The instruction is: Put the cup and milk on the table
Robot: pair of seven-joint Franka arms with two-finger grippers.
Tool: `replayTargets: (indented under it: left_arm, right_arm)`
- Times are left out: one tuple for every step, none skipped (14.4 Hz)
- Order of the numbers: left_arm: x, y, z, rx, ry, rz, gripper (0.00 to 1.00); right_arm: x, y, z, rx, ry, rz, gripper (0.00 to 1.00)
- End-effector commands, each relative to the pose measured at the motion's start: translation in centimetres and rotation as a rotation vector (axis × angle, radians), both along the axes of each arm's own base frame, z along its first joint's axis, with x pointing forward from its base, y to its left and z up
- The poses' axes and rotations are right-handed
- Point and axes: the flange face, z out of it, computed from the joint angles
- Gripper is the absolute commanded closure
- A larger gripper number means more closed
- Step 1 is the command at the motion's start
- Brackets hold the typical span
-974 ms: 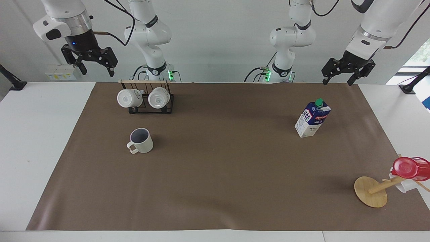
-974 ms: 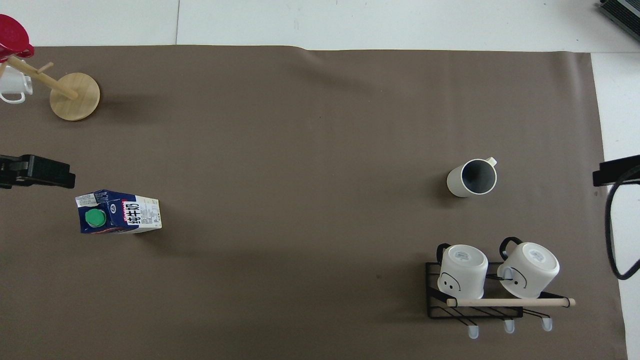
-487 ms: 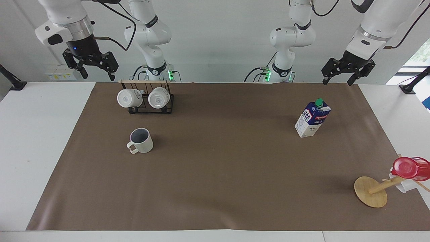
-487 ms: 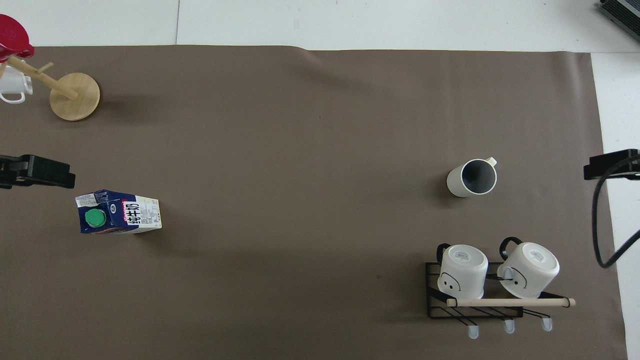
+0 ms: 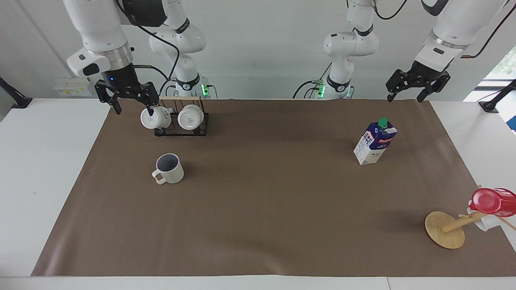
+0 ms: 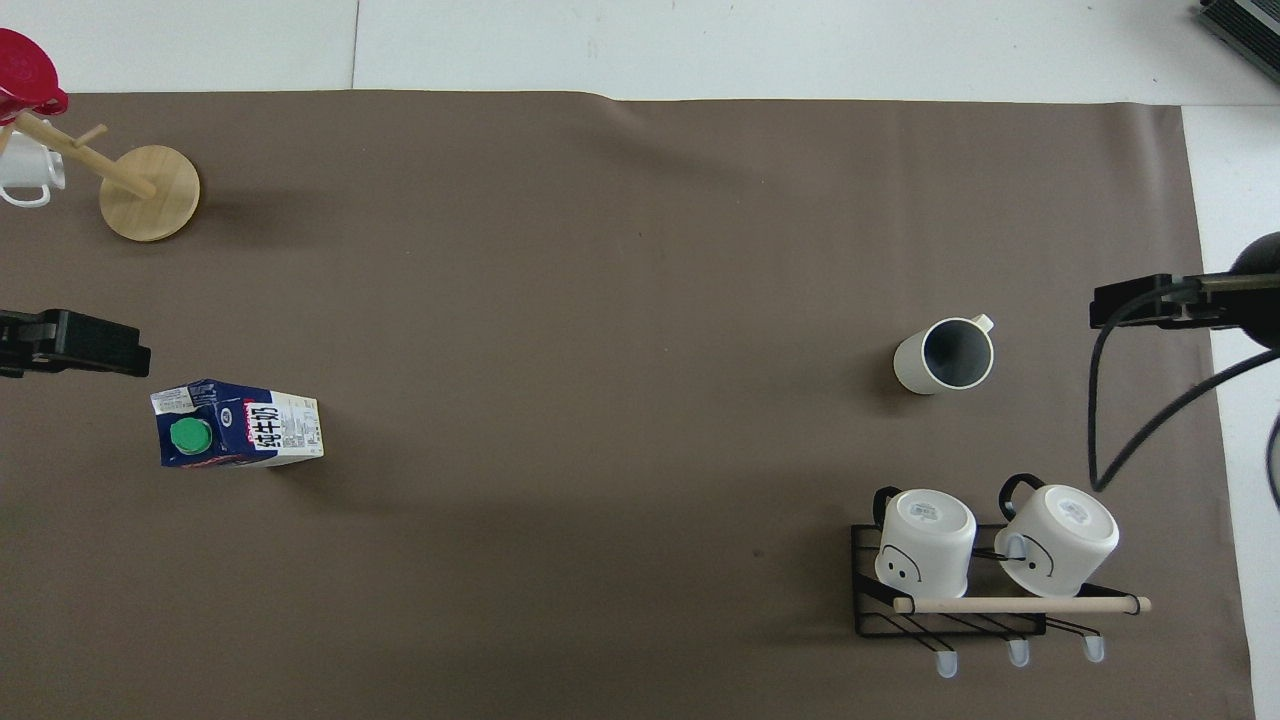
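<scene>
We see the cup (image 5: pixel 169 168) on the desk (image 5: pixel 258 225) below our open right hand (image 5: pixel 133 105), hard and breakable, best pinched at its rim, while the milk (image 5: pixel 375 141) stands under our open left hand (image 5: pixel 406 92).

The milk (image 6: pixel 238 424) carton's side carries large Chinese characters reading 纯牛奶; its smaller print is illegible.

Two glossy white arms with black joint bands, trailing black cables, green base lights and black hands.
</scene>
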Motion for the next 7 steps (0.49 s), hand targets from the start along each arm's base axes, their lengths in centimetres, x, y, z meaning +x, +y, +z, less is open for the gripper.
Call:
replayTargets:
  left_arm:
    - [-0.3,0.1,0.5,-0.001,0.000,-0.008,0.00]
    - [-0.3,0.0,0.5,-0.001,0.000,-0.009,0.00]
    - [-0.3,0.0,0.5,-0.001,0.002,-0.009,0.00]
    - [-0.3,0.0,0.4,-0.002,0.002,-0.009,0.00]
    - [-0.3,0.0,0.4,-0.002,0.003,-0.009,0.00]
    - [-0.3,0.1,0.4,-0.002,0.002,-0.006,0.00]
    - [-0.3,0.2,0.4,-0.002,0.003,-0.003,0.00]
  right_arm:
    - [1.9,1.1,-2.7,-0.001,-0.006,0.003,0.00]
    - [3.0,1.9,-4.4,-0.003,-0.007,0.000,0.00]
    - [3.9,2.3,-5.7,-0.003,-0.013,-0.009,0.00]
    - [4.8,3.3,-7.5,-0.004,-0.010,-0.012,0.00]
    - [5.3,4.1,-9.1,-0.005,-0.002,-0.017,0.00]
    - [5.5,4.8,-11.2,-0.008,0.013,-0.010,0.00]
    - [5.5,5.1,-13.0,-0.006,0.004,-0.007,0.00]
